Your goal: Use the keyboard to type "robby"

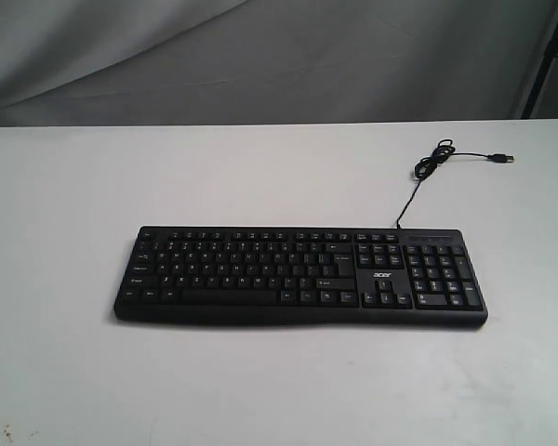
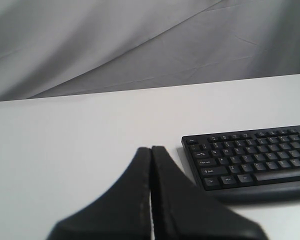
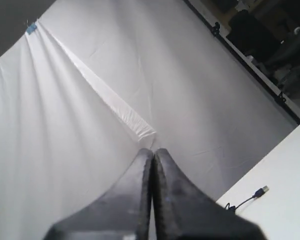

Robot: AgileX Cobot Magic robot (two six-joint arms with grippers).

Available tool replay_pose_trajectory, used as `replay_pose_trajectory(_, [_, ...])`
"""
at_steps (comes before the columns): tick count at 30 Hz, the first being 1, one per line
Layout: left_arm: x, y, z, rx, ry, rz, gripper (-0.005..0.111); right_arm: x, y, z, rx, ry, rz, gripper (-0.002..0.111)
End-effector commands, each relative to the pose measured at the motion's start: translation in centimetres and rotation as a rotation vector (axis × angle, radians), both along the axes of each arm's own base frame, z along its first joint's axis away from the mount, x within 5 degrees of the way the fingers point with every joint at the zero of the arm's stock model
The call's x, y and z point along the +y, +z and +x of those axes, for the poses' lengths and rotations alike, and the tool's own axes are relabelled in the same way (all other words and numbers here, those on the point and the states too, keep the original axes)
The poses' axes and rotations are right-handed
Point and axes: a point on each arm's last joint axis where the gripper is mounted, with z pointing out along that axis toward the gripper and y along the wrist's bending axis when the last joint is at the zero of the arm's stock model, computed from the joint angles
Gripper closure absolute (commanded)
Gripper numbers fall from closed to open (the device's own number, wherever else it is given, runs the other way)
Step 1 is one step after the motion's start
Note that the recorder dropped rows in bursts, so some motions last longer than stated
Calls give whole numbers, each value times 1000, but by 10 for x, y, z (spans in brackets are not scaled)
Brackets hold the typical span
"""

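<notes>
My two hands are both pressed together: my left hand [image 2: 151,149] is low over the white tabletop [image 2: 65,130], with the black keyboard [image 1: 298,274] lying flat near it, ahead and to one side, while my right hand [image 3: 153,151] points toward the grey cloth [image 3: 90,100], well apart from the keyboard's cable [image 3: 242,202].

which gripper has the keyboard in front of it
The left gripper: the keyboard lies beyond it, while the right gripper faces the backdrop and the cable's USB plug.
</notes>
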Motion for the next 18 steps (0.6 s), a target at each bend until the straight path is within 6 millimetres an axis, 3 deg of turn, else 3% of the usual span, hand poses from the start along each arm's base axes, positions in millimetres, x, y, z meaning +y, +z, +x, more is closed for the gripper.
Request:
replay_pose_trajectory(1, [0,-1,0,-5,-6,1,107,3,0,0,3,5,-130,108])
replay_pose_trajectory(6, [0,-1,0,-5,-6,1,107,17,-14,3,179,84,-644,108])
replay_pose_trajectory(9, [0,-1,0,-5,-6,1,107,19,-25,3,291,128,-801,108])
replay_pose_trajectory(15, [0,-1,0,-5,-6,1,107,19,-32,2,361,160,-860,108])
replay_pose_trajectory(18, [0,-1,0,-5,-6,1,107,18,-28,3,315,143,-734,108])
